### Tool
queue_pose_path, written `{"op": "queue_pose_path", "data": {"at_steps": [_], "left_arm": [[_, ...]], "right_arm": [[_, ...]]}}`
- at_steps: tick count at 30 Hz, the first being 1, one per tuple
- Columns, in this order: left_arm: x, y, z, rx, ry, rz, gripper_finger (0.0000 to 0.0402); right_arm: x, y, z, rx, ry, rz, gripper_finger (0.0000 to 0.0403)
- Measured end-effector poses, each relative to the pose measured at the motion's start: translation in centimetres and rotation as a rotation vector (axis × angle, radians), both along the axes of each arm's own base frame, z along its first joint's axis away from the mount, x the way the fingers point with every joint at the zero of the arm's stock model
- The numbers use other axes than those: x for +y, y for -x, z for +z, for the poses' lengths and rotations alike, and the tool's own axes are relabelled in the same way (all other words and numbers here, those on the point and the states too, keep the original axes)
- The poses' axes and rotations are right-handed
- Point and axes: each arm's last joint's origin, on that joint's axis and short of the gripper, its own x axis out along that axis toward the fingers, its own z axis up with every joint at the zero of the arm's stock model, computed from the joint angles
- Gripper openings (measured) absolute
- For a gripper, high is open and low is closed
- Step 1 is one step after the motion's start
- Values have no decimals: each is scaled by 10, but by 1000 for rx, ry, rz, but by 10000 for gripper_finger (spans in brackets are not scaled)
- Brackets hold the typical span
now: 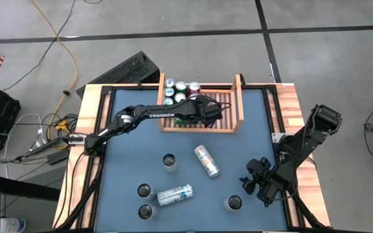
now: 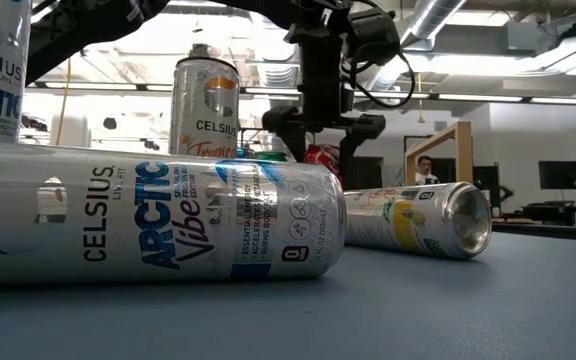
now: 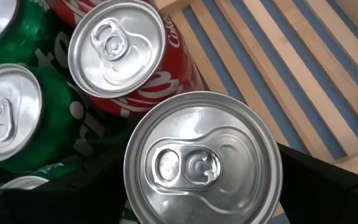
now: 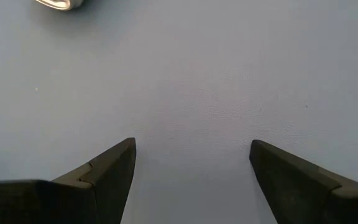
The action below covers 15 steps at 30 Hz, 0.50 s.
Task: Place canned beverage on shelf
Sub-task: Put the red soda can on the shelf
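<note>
High view is showing the left pincer (image 1: 203, 110) hanging over the shelf (image 1: 233, 124) at the counter's far edge, fingers apart around a can (image 3: 202, 158) standing beside the others, risking tipping it against the neighbours if lifting off-centre.

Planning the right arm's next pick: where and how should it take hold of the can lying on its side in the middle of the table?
Grip the lying can across the middle of its round body, coming straight down from above. It lies flat and diagonal, so turn the right gripper until its fingers straddle the long axis; both sides look clear.
</note>
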Motion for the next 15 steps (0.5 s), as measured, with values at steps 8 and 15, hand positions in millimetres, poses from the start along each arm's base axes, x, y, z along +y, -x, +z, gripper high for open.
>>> {"op": "queue_pose_path", "data": {"at_steps": [8,15], "left_arm": [[0,0,0,38,-10,-52,324],[-1,0,-1,39,12,-56,325]], "right_arm": [[0,0,0,0,0,0,329],[0,0,0,0,0,0,329]]}}
